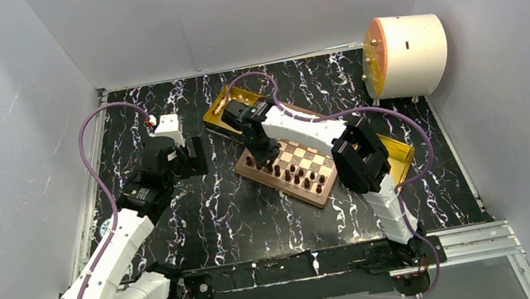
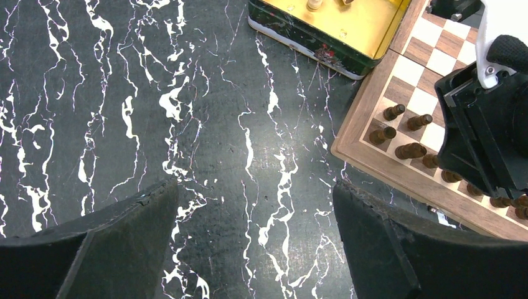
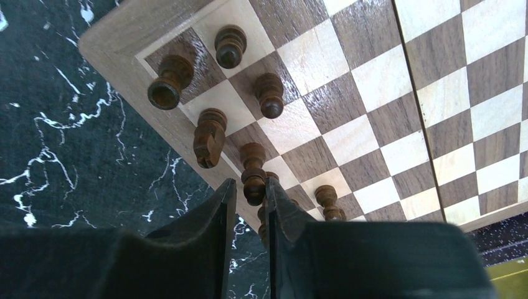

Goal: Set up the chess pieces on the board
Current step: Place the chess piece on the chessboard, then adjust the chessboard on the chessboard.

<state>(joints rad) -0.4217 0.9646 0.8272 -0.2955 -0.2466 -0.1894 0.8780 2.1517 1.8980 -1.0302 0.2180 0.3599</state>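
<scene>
Brown chess pieces (image 3: 210, 137) crowd the board (image 3: 373, 93) at upper left, so the right gripper (image 3: 251, 185), slightly apart around one, holding or not I cannot tell, should lift straight up.

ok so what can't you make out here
Top view: the right arm covers part of the board; dark pieces too small to identify.
Left wrist view: gold tray contents cut off by top edge.
Right wrist view: right gripper hides whether it holds one.

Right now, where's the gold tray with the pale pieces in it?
In the top view the gold tray sits just left of centre, right beside the board's far left side.
</scene>
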